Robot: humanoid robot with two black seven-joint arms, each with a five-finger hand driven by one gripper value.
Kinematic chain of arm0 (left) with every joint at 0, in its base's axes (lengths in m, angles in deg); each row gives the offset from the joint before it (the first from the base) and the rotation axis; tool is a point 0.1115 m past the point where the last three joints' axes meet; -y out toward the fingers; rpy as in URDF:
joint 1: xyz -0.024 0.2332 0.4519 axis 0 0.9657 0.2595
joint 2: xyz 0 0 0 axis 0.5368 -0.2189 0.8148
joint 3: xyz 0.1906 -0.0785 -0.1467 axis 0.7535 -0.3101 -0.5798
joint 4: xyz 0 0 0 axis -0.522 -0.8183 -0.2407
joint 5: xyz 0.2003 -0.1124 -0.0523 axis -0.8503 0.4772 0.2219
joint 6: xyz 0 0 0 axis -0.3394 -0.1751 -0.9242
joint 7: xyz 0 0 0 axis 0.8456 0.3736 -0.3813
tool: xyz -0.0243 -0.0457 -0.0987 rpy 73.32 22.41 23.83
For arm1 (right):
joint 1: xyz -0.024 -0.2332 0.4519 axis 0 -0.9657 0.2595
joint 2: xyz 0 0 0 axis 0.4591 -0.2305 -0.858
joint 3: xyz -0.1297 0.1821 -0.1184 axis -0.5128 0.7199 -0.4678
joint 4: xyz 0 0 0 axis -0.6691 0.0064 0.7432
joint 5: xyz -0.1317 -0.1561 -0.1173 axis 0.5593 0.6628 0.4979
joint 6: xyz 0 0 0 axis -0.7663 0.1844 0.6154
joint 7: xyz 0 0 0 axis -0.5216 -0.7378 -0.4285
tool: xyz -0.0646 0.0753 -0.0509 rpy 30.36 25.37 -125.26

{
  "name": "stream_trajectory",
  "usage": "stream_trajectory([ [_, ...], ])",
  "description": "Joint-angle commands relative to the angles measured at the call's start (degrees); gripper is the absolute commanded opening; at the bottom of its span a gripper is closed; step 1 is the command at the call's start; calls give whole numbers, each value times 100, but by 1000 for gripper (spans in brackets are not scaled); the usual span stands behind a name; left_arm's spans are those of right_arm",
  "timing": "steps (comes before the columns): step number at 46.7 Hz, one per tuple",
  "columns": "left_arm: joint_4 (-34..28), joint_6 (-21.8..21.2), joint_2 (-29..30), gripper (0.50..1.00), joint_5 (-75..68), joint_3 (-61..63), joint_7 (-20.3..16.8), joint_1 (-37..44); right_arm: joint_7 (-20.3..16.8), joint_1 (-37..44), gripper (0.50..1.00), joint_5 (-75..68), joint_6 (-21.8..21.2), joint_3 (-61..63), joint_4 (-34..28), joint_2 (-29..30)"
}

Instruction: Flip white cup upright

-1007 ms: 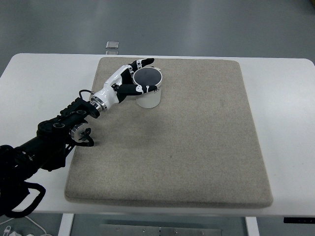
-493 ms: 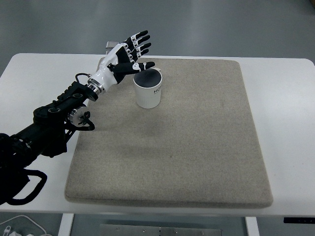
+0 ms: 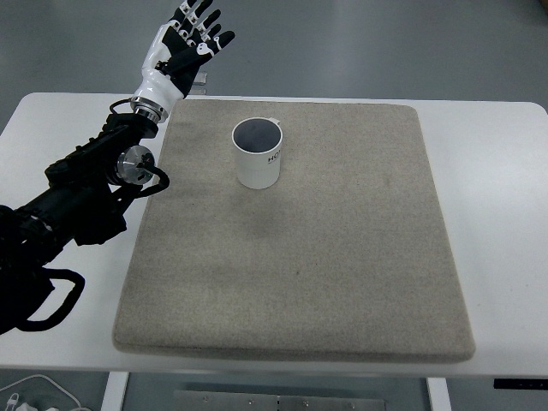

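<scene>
A: Top view. White cup (image 3: 258, 155) upright, mouth up, dark inside, on the beige mat (image 3: 342, 257), toward the mat's far-left part. Mat on the white table (image 3: 497, 171).

B: Left hand (image 3: 181, 43)?

A: Raised beyond the mat's far-left corner, well apart from the cup. Fingers (image 3: 205, 15) spread, holding nothing. Arm in from the left edge, across the mat's left border.
</scene>
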Motion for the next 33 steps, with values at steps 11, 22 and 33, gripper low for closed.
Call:
stream_trajectory([
  [11, -41, -273, 2, 994, 940, -18, 536, -38, -3, 0, 930, 9, 0, 4, 0, 0],
  [22, -165, -616, 11, 994, 1362, -158, 2031, -56, -3, 9, 930, 0, 0, 4, -9, 0],
  [33, -419, -625, 11, 994, 1564, -817, 2761, -47, -3, 9, 930, 0, 0, 4, -9, 0],
])
